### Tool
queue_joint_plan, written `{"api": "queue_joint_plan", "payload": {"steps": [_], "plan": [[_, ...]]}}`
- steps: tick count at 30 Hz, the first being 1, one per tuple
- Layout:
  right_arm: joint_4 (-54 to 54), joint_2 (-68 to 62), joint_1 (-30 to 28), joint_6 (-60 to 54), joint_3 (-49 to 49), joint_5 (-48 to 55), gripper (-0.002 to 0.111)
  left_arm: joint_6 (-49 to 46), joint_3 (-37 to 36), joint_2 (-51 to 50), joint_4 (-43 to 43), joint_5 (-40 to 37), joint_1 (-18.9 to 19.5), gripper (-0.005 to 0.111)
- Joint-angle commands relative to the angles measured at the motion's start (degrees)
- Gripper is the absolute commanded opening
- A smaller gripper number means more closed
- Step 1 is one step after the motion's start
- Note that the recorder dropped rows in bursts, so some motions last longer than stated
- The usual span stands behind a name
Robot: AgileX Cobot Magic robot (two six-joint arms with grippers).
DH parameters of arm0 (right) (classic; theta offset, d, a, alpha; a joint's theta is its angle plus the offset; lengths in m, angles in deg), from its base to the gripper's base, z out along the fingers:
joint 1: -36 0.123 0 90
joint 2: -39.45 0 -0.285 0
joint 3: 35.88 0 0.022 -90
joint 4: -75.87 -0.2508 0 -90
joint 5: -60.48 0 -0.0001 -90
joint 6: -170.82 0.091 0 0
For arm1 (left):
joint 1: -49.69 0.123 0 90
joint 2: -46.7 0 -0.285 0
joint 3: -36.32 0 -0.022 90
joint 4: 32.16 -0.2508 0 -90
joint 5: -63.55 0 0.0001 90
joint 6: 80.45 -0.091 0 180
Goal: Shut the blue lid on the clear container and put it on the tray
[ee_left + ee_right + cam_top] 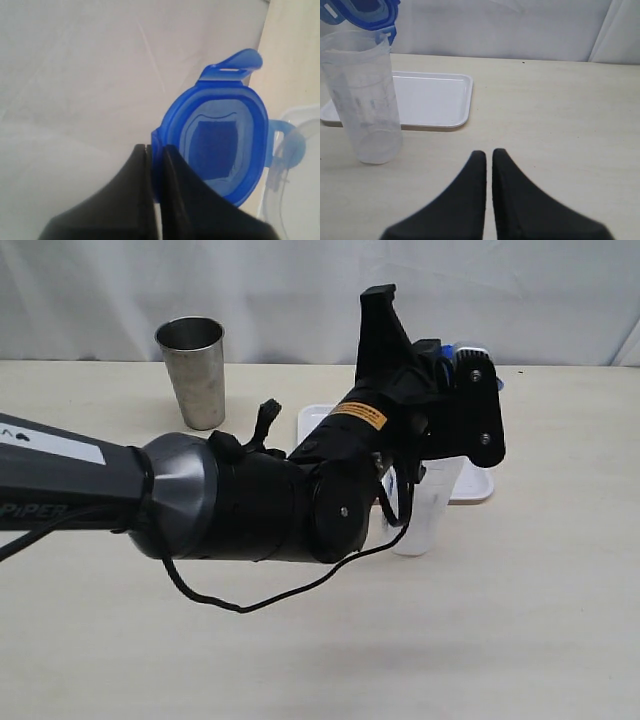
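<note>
left gripper (155, 147) clamped on the edge of the lid (215, 145), lid over the mouth of the container (365, 100), tray (435, 100) at its 12 o'clock, right gripper (489, 152) pinched shut, apart

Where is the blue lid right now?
Right of centre in the exterior view, the left pincer pinches the blue lid by its edge, over the mouth of the clear container, beside the tray.

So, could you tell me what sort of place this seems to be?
Probably a robot test bench, not a home kitchen: a plain beige tabletop, a white cloth backdrop behind it, and only a few props set out, a steel tumbler, a white tray and a clear container.
</note>
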Motion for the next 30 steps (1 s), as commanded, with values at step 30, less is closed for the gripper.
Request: {"api": "queue_joint_plan", "payload": {"steps": [30], "plan": [[0.42,0.34,-0.12,0.01,-0.18,-0.12,0.005,-8.44,-0.15,0.0,4.46,5.17,-2.78,0.0]]}}
